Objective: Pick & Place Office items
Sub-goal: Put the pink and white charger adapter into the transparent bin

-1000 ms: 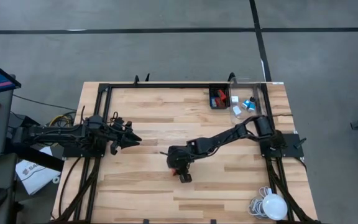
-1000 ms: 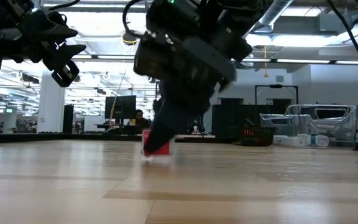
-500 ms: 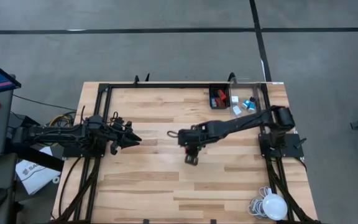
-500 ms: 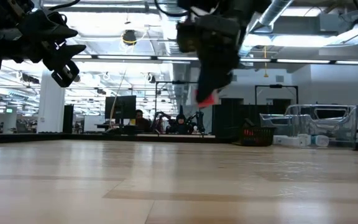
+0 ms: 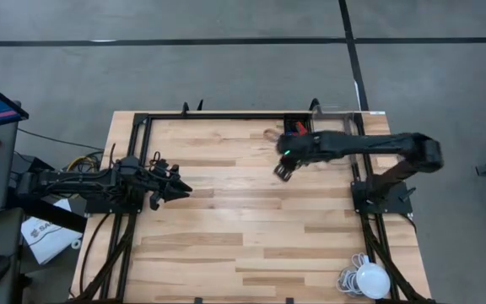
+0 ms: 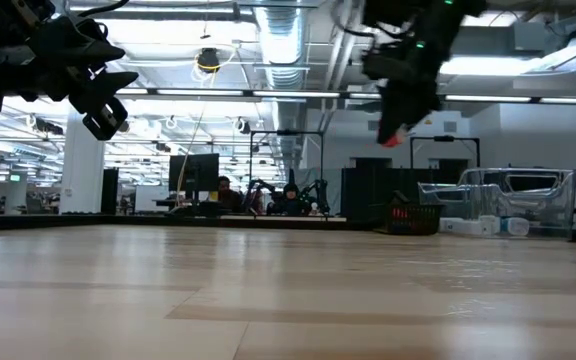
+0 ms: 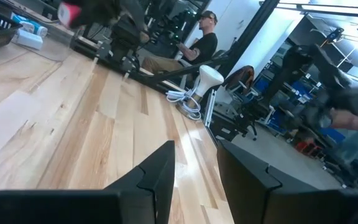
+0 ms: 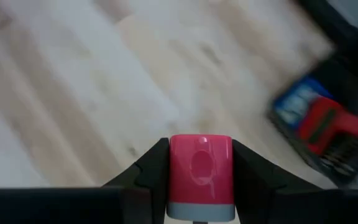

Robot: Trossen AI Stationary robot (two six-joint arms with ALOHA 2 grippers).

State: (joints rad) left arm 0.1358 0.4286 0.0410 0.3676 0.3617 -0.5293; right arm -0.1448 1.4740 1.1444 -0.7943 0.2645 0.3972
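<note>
- Mid-delivery: the right gripper [image 8: 201, 180], raised clear of the table [image 5: 226, 245], carries a small red piece [image 8: 201, 171] just beside the black tray [image 5: 296, 127], on the side facing the middle of the table.
- The jaws are closed snugly on the red piece's two sides; they stand only as far apart as the piece is wide.
- The piece looks like a smooth, glossy red block with rounded corners, a faint oval dimple in its face and a pale grey band at one end.
- Already put away, by the look of it: red and blue pieces lie in the black tray, and white and light blue ones sit in the clear bin [image 5: 337, 139] right next to the tray.
- Left to do, I judge: lower this piece into the tray and let go. No other loose pieces show on the boards away from the tray.
- The left gripper [image 5: 178, 187] waits far from the tray at the table's opposite side, holding nothing, its fingers nearly together with a narrow gap.
</note>
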